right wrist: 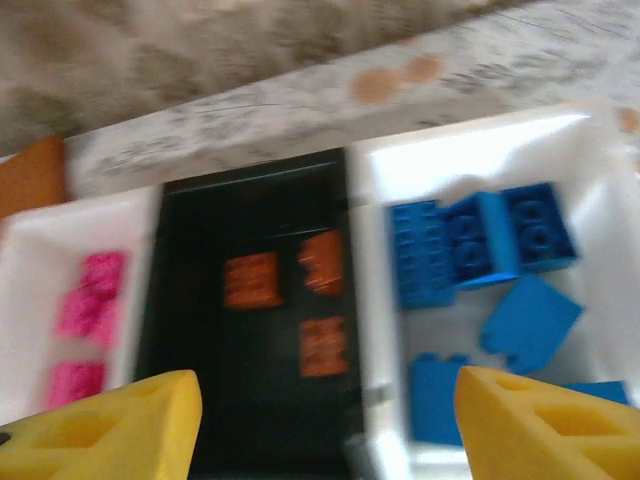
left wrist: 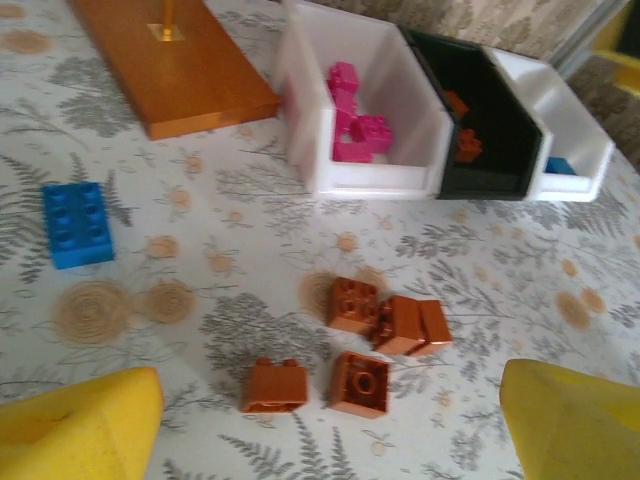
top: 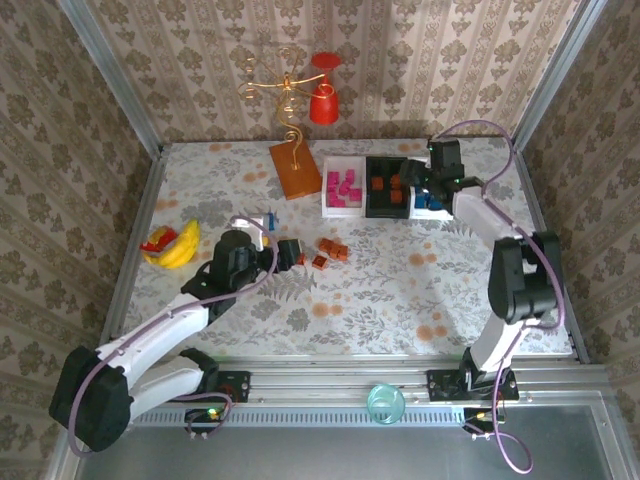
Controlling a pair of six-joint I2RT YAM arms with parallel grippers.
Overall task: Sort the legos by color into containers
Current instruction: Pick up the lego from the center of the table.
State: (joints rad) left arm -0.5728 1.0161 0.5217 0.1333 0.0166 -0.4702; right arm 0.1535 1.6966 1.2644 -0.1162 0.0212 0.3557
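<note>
Five orange-brown legos (left wrist: 352, 303) lie loose on the table, just ahead of my left gripper (left wrist: 330, 430), which stands open above them with nothing between its yellow fingers (left wrist: 80, 425). A blue lego (left wrist: 77, 224) lies off to the left. The three containers stand in a row: a white one (right wrist: 40, 230) with pink legos, a black one (right wrist: 200, 350) with three orange legos, and a white one (right wrist: 470, 160) with several blue legos. My right gripper (right wrist: 325, 430) hovers open over the black and blue-filled containers, holding nothing. From above, the left gripper (top: 285, 252) is beside the loose legos (top: 330, 250).
A flat orange board (top: 295, 168) with a wire stand sits left of the containers. A banana toy (top: 172, 244) lies at the far left. A red cup (top: 323, 103) hangs at the back. Walls close in the table on three sides.
</note>
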